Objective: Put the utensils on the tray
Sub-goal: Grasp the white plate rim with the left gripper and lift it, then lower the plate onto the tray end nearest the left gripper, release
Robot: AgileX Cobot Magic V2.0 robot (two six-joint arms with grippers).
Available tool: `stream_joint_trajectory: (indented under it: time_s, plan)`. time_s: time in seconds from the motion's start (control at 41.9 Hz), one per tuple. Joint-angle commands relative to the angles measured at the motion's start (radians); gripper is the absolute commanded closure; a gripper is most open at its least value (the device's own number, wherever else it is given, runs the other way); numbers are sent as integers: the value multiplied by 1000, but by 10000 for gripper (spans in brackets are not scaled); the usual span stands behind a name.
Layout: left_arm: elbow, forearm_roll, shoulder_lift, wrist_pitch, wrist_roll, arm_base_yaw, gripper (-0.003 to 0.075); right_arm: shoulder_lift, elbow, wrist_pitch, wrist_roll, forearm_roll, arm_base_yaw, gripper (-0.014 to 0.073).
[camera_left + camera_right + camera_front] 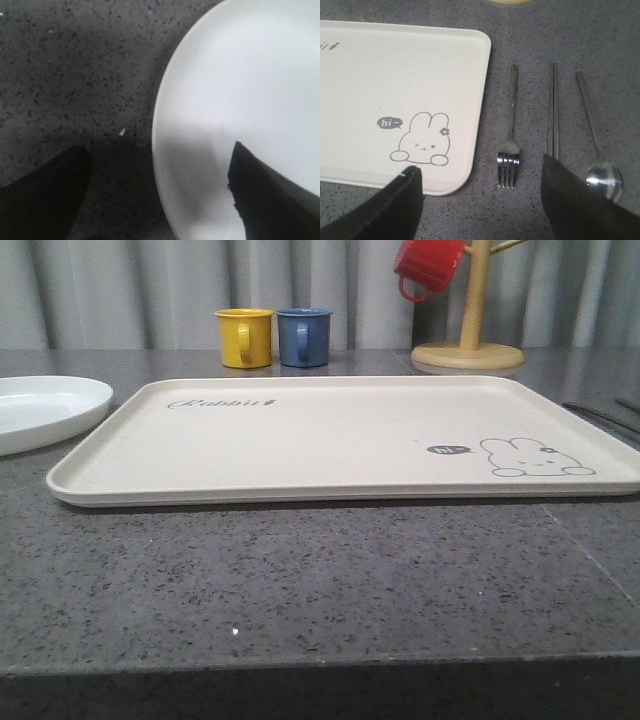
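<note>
The cream tray (330, 430) with its rabbit drawing lies flat in the middle of the table, with nothing on it. In the right wrist view, three silver utensils lie side by side on the grey table just off the tray's (395, 65) edge. The fork (510, 145) is nearest the tray, then the chopsticks (553, 110), then the spoon (601, 170). My right gripper (480, 167) hangs open above the tray's corner and the fork, holding nothing. My left gripper (159, 150) is open and empty over the rim of the white plate (240, 90).
The round white plate (40, 410) sits left of the tray. Yellow mug (245, 337) and blue mug (303, 336) stand behind the tray. A wooden mug tree (468, 340) holding a red mug (428, 265) stands at the back right.
</note>
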Motion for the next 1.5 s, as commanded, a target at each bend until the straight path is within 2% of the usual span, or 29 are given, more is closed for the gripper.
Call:
stream_joint_trajectory:
  time_s: [0.0,0.239,0.334,0.405,0.62,0.835,0.93,1.097,1.336,1.479]
  plan:
    - [-30,-36,-30,-21,9,1,259,0,-36,-63,-8,-3,0,64]
    - [-30,-36,-30,-21,9,1,598,0,-36,-62,-8,-3,0,64]
    - [-30,-36,-30,-21,9,1,695,0,-36,-62,-8,-3,0,64]
    - [-30,-36,-30,-21,9,1,740,0,-36,-62,-8,-3,0,64]
    - [-37,-36,-35,-19,9,1,741,0,-36,-62,-8,-3,0,64]
    - [-116,-89,-80,62,9,-1,741,0,-36,-62,-8,-3,0,64]
    - [-166,-99,-100,95,9,-34,741,0,-36,-62,-8,-3,0,64]
    - [-249,-99,-107,114,9,-166,741,0,-36,-62,-8,-3,0,64]
    - [-256,-99,-92,32,9,-387,741,0,-36,-62,-8,-3,0,64]
    - [-256,-97,-52,11,9,-477,741,0,-36,-62,-8,-3,0,64]
